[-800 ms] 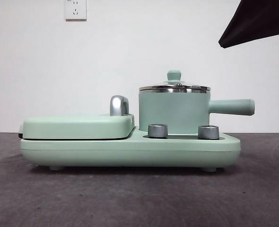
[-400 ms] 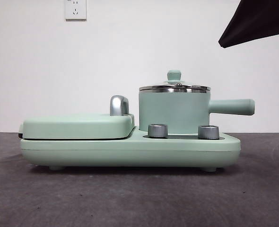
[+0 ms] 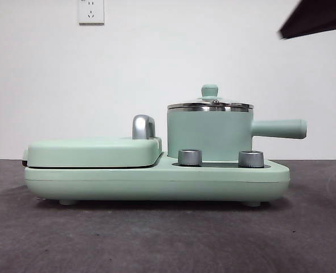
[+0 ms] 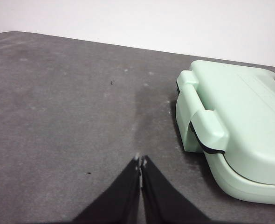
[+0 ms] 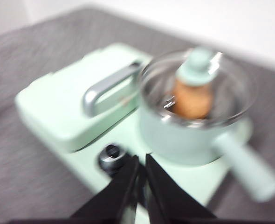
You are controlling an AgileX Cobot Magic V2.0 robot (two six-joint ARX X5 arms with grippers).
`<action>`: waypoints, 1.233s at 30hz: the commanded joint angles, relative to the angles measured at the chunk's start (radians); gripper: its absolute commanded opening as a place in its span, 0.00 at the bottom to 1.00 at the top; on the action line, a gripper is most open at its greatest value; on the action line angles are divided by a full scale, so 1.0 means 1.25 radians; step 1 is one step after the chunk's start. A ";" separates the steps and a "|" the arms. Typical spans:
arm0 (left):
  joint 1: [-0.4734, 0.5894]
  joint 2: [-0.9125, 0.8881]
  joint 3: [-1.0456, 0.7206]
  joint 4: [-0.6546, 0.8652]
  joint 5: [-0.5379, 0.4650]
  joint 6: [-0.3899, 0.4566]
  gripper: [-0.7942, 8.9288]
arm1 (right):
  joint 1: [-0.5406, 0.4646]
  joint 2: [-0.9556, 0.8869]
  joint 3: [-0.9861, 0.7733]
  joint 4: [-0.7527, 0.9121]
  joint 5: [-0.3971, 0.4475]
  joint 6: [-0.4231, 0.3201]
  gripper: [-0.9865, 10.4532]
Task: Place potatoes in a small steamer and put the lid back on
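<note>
The small steamer stands on the right half of the mint-green appliance, its straight handle pointing right. The glass lid sits on its steel rim. In the blurred right wrist view, the orange-brown potato shows inside the steamer through the lid, under the mint knob. My right gripper hangs shut above the appliance's front, holding nothing; in the front view it is only a dark tip at the top right corner. My left gripper is shut and empty over the bare table, left of the appliance.
A flat griddle cover with a chrome handle fills the appliance's left half. Two metal dials stand on the base in front of the steamer. A wall socket is high on the back wall.
The dark arm tip at the top right of the front view has pulled up and to the right, showing less. The steamer, lid and appliance have not moved.
</note>
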 commanded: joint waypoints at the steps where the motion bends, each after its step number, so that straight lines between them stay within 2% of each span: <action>1: -0.001 0.000 -0.016 0.000 0.001 -0.001 0.09 | -0.052 -0.137 -0.121 0.056 0.036 -0.054 0.10; 4: -0.001 0.000 -0.016 0.000 0.001 -0.001 0.09 | -0.120 -0.284 -0.239 0.065 0.121 -0.051 0.10; 6: -0.001 0.000 -0.016 0.000 0.001 -0.001 0.09 | -0.158 -0.360 -0.298 0.065 0.143 -0.049 0.10; 13: -0.001 0.000 -0.016 0.000 0.001 -0.001 0.09 | -0.233 -0.520 -0.447 0.113 0.142 -0.019 0.10; 15: -0.001 0.000 -0.016 0.000 0.001 -0.001 0.09 | -0.240 -0.544 -0.448 0.083 0.143 -0.015 0.10; 37: -0.001 0.000 -0.016 0.001 0.001 -0.001 0.09 | -0.249 -0.547 -0.448 0.097 0.143 -0.018 0.10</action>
